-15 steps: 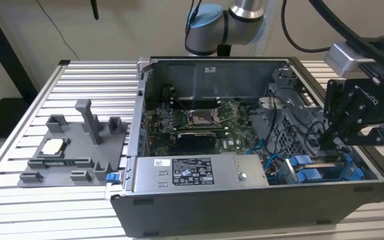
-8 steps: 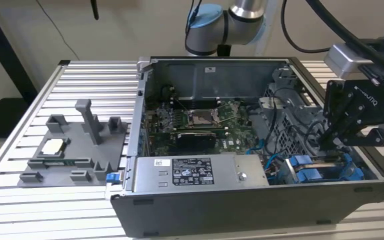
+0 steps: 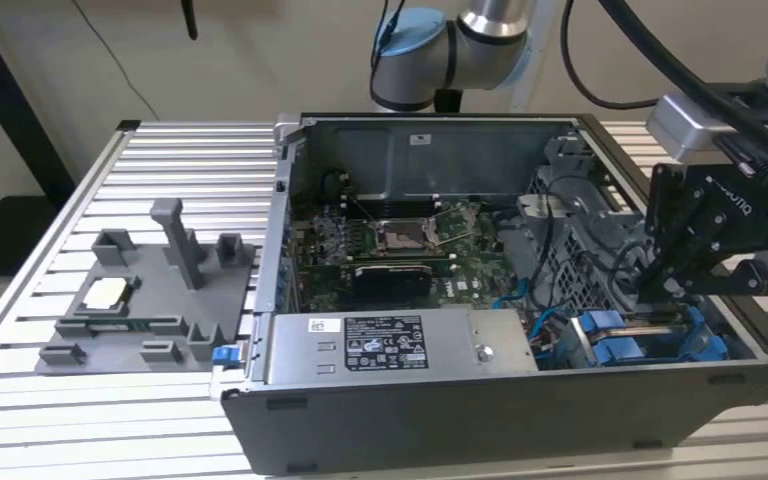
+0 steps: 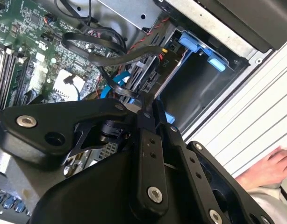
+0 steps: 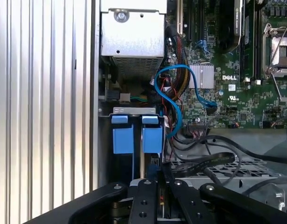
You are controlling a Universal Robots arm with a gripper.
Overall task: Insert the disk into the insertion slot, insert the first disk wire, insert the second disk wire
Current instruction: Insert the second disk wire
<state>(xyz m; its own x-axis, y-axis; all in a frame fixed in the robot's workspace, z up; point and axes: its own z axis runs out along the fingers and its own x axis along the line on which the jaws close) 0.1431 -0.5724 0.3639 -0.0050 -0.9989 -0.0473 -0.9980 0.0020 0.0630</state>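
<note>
Black metal gripper [image 3: 660,290] hung over the grey perforated insertion slot [image 3: 651,340] with blue rails, fingers' state unclear.

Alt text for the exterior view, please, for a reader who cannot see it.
A black pincer on a robot arm reaches down into an open computer case, just above blue drive carriers at the exterior view's right. A grey power supply box sits in front of the green motherboard.
</note>
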